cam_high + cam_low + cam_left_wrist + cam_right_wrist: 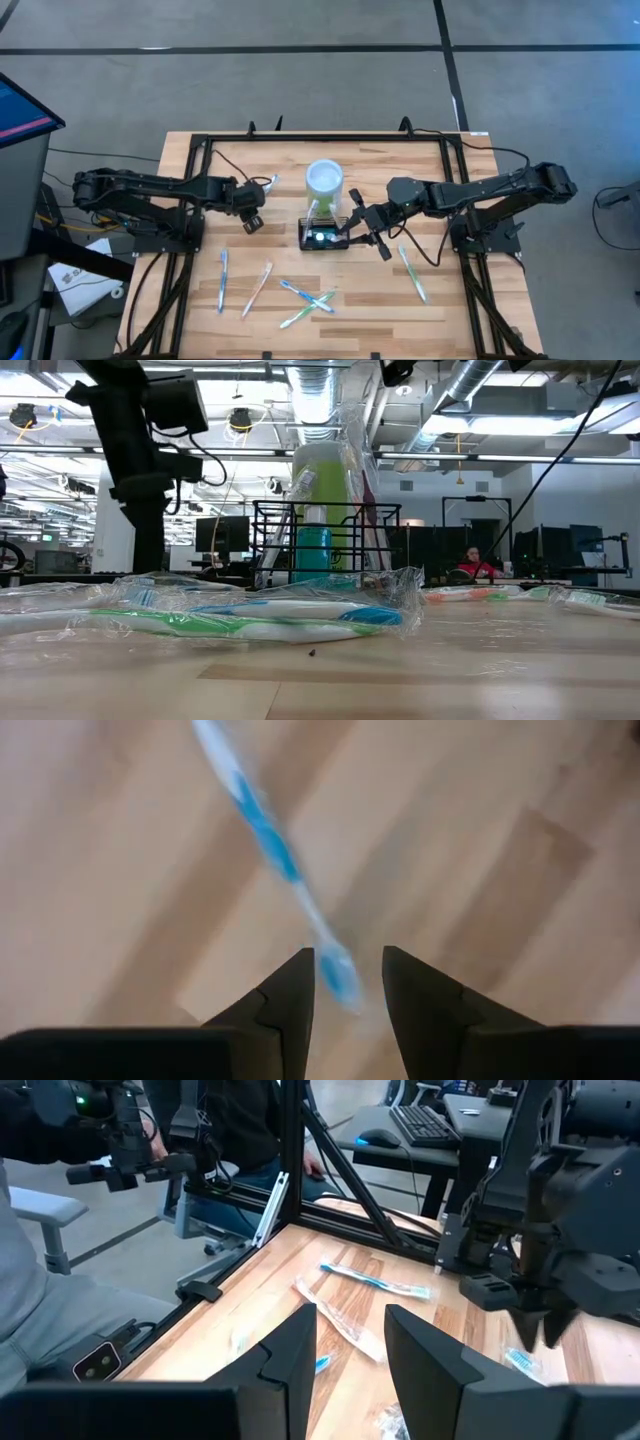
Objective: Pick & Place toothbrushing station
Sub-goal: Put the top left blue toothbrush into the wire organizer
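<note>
The toothbrushing station, a small black wire caddy [322, 237] [325, 540], stands at the table's middle with a turquoise item and two wrapped toothbrushes [300, 490] inside. Behind it is a lime-green cup [325, 180]. My left gripper [252, 222] [348, 955] hangs open left of the caddy, pointing steeply down over bare wood. A blue-and-white toothbrush [270, 850] lies below it, untouched. My right gripper [352, 228] [350, 1315] is open at the caddy's right end and above it, pointing nearly level toward the table's left, with nothing between its fingers.
Several wrapped toothbrushes lie on the near half of the table: two at the left [223, 280] [258, 288], a crossed pair in the middle [308, 300], and one at the right [412, 272]. A black frame [205, 150] borders the table. People sit beyond the table.
</note>
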Robot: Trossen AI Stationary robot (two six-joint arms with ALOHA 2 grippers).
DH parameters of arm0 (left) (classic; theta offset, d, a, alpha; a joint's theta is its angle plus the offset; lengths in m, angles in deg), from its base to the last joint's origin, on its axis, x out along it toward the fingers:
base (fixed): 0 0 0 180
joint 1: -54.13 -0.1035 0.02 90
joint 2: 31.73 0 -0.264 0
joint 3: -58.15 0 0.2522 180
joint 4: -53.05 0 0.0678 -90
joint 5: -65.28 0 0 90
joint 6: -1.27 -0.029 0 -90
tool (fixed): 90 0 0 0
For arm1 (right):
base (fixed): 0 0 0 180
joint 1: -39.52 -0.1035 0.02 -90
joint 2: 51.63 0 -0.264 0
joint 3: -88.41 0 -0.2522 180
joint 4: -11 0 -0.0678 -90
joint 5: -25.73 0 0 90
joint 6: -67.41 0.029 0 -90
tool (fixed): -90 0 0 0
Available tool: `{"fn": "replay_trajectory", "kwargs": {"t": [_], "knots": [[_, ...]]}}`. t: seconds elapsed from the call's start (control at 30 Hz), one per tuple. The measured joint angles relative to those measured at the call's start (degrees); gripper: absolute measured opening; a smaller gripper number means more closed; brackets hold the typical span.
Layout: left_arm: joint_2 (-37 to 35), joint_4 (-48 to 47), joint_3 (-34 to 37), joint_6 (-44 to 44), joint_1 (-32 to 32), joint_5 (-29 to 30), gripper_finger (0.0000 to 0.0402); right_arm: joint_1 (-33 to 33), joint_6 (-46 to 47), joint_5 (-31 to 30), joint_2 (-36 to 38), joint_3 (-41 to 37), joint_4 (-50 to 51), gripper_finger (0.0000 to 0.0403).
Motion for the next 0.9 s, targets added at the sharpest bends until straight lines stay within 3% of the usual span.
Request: {"fn": "replay_trajectory", "kwargs": {"t": [0.2, 0.37, 0.9], "knots": [[-0.2, -1.1, 0.0, 4.2, 0.0, -3.5, 0.0113, 0.0, -0.2, 0.0, 0.0, 0.0, 0.1, 0.0111], [0.2, -0.9, 0.0, 5.6, 0.0, -1.3, 0.0113, 0.0, -0.2, 0.0, 0.0, 0.0, 0.1, 0.0111], [14.4, 3.9, 0.0, 5.8, -5.1, 0.8, 0.0113, -0.1, 0.0, 0.0, 0.0, 0.0, 0.1, 0.0111]]}}
